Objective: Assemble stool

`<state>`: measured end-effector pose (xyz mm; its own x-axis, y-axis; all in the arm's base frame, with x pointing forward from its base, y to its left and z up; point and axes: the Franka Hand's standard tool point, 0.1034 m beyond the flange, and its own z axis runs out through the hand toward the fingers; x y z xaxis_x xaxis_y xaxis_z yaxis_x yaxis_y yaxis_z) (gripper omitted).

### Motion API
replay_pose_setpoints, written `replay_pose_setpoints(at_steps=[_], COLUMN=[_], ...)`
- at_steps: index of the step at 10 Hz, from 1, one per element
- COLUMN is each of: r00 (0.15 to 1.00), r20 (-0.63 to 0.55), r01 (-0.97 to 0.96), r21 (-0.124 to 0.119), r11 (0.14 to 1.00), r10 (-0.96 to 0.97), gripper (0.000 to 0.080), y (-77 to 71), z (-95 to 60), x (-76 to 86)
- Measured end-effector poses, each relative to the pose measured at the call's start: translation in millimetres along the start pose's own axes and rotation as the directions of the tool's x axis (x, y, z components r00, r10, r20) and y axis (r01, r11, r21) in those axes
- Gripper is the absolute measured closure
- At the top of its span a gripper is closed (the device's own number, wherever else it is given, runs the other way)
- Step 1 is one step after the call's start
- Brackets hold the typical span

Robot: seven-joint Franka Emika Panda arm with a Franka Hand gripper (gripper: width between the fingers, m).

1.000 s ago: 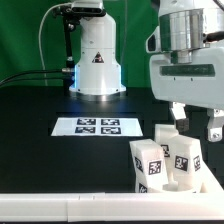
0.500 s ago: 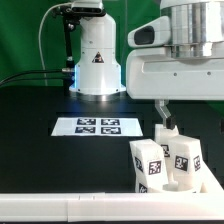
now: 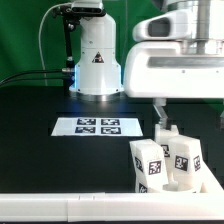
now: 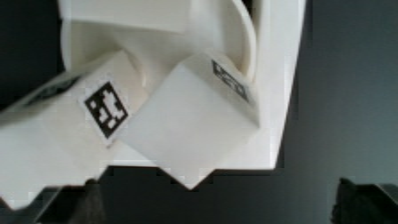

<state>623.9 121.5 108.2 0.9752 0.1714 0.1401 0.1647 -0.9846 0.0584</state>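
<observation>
The white stool point(image 3: 168, 165) stands upside down at the front right of the exterior view. Three chunky legs with black-and-white tags point(image 3: 146, 160) rise from its seat. My gripper point(image 3: 190, 118) hangs just above the legs. One finger point(image 3: 160, 114) shows beside the rear leg; the other is at the frame's right edge. In the wrist view the tagged legs point(image 4: 169, 110) fill the left and middle of the picture. My gripper point(image 4: 217, 205) is open, with its dark fingertips point(image 4: 57, 203) far apart at the two corners and nothing between them.
The marker board point(image 3: 97, 126) lies flat on the black table to the exterior view's left of the stool. The arm's white base point(image 3: 97, 60) stands behind it. A long white corner rail point(image 3: 60, 206) runs along the front edge.
My gripper has turned above the stool, and its hand now looks wider. The stool has not moved.
</observation>
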Motion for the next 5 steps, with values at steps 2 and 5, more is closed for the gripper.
replay_pose_setpoints(at_steps=[2,5], r00=[0.989,0.962], r20=[0.023,0.111], r01=[0.143,0.252], r21=[-0.014,0.000], r11=[0.990,0.968], r10=[-0.143,-0.251], gripper=[0.0150,0.0150], y=[-1.4,1.8], z=[0.7,6.9], x=[0.0,-10.9])
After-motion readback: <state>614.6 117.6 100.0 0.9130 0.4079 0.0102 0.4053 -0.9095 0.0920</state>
